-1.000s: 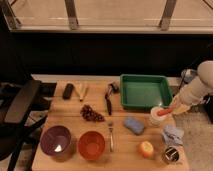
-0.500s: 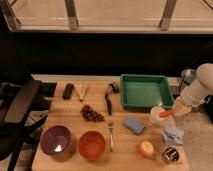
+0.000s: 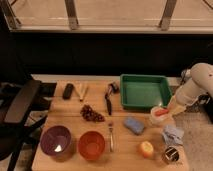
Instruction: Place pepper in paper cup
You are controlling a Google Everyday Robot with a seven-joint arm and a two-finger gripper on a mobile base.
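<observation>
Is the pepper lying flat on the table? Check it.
No. The pepper sits at the paper cup's rim, under the gripper, off the table.

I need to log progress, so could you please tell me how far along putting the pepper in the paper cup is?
Nearly done, it seems. The pepper already sits at the mouth of the paper cup, near the green tray. The end effector is right beside the cup's rim. What remains is letting go, if it hasn't, and pulling the arm away; I can't tell whether the pepper is released.
</observation>
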